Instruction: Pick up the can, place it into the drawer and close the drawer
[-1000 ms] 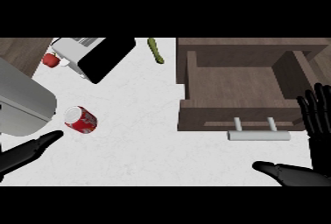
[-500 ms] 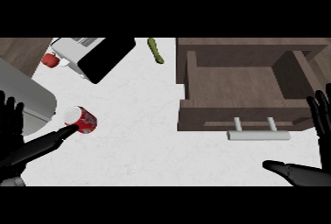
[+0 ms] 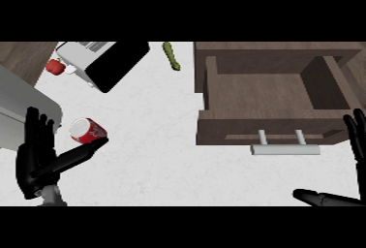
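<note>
Standing upright on the white surface [image 3: 164, 160] at your far left, the red can [image 3: 87, 131] rests against your left hand's [image 3: 39, 157] outstretched thumb, fingers spread open beside it, while the open drawer [image 3: 268, 99] and your open right hand [image 3: 355, 140] sit well apart.

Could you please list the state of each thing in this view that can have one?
Drawer: open, nothing visible inside.
Can: on the counter, upright, thumb touching it, not lifted.
Left hand: open, fingers straight, beside the can.
Right hand: open, resting at the right edge.
</note>
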Motion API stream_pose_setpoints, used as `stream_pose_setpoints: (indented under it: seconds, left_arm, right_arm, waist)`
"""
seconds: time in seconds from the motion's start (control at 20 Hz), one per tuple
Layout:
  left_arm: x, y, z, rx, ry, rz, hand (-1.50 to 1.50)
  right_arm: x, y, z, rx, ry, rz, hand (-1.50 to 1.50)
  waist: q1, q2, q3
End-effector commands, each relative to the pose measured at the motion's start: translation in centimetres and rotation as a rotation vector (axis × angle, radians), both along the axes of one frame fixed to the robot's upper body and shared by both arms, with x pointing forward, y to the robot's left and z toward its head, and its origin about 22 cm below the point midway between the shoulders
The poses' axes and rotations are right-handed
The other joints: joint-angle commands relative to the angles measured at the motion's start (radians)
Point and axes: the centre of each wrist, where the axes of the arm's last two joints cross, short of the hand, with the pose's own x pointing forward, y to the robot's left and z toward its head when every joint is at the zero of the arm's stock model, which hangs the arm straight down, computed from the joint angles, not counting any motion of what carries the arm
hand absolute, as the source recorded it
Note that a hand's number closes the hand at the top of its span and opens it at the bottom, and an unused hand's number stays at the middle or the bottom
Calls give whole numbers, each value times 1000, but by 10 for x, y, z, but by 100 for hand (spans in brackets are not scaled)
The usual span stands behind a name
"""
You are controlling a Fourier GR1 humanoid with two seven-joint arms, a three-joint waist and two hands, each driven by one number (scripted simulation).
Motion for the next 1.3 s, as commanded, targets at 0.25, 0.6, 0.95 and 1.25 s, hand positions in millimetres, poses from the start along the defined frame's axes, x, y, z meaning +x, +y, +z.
stream_pose_setpoints:
  seconds: [0.25,0.6,0.95,1.25]
  left_arm:
    - [26,-6,-37,-5,23,71,-150]
    - [-7,18,-96,-19,61,72,-150]
    - [4,12,-122,-28,96,98,-150]
    - [27,16,-137,-71,106,117,-150]
  right_arm:
    - [-13,-30,12,-6,-9,-15,-150]
    - [-5,-12,11,-3,-11,-7,-150]
    - [-25,-23,24,9,-13,-16,-150]
    - [-22,-25,29,-21,-18,-11,-150]
  waist:
    - [-2,0,0]
    - [2,0,0]
    - [-1,0,0]
    - [-4,1,0]
